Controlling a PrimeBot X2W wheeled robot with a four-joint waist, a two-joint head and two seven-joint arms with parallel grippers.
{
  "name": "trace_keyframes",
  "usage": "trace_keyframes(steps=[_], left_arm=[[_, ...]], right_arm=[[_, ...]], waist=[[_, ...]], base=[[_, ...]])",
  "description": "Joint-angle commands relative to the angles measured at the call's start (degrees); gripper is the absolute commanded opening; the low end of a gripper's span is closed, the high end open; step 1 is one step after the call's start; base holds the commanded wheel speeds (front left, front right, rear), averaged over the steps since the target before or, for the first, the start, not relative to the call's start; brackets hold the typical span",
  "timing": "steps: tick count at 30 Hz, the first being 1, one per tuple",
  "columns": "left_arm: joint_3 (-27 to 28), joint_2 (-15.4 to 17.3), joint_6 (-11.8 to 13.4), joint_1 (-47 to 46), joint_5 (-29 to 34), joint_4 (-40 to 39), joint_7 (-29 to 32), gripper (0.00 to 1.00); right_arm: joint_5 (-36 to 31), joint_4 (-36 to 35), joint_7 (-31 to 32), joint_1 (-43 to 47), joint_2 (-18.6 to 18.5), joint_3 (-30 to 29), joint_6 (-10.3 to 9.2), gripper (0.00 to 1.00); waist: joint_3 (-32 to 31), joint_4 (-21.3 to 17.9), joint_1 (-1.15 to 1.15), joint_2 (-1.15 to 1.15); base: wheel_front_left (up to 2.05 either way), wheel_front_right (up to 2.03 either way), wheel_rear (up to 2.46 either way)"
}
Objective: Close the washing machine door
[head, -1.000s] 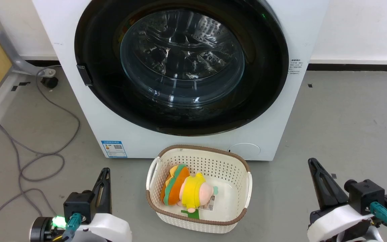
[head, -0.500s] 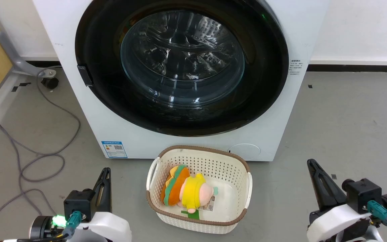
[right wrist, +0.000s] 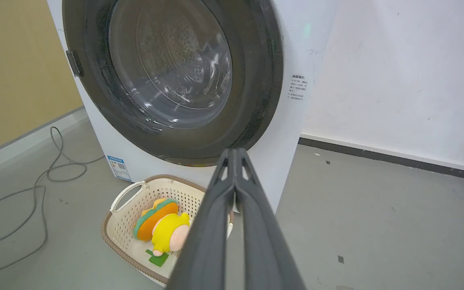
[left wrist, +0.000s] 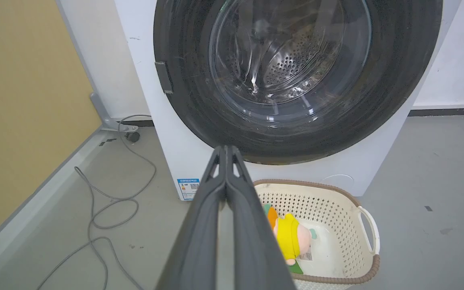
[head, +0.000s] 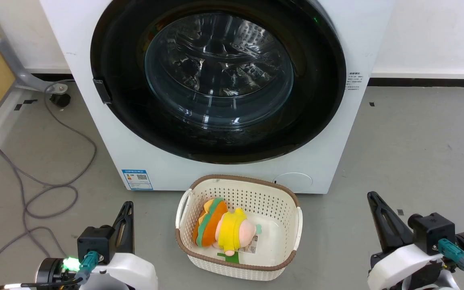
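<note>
Door (head: 218,76) flush; left gripper (head: 126,205), right gripper (head: 373,196) pinched, low.

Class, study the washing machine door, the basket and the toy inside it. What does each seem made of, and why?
The washing machine door: probably glossy black plastic around clear glass; reflections show. The basket: matte cream moulded plastic with holes, brown rim. The toy: soft plush fabric, judging by its rounded shapes.

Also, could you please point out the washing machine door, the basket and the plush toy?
washing machine door (head: 216,72), head view, glass window centre.
basket (head: 256,196), head view, far perforated wall.
plush toy (head: 230,229), head view, yellow body.
</note>
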Motion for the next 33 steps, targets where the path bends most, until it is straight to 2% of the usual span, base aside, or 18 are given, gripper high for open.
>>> trace_keyframes(steps=[1,33], left_arm=[[0.14,-0.05,-0.24,-0.88,0.28,-0.24,0.01,0.0],[0.14,-0.05,-0.24,-0.88,0.28,-0.24,0.01,0.0]], right_arm=[[-0.44,-0.32,0.03,1.05,0.27,0.02,-0.05,0.0],[-0.44,-0.32,0.03,1.05,0.27,0.02,-0.05,0.0]], waist=[[0.0,0.0,0.0,0.0],[0.0,0.0,0.0,0.0]], base=[[0.0,0.0,0.0],[0.0,0.0,0.0]])
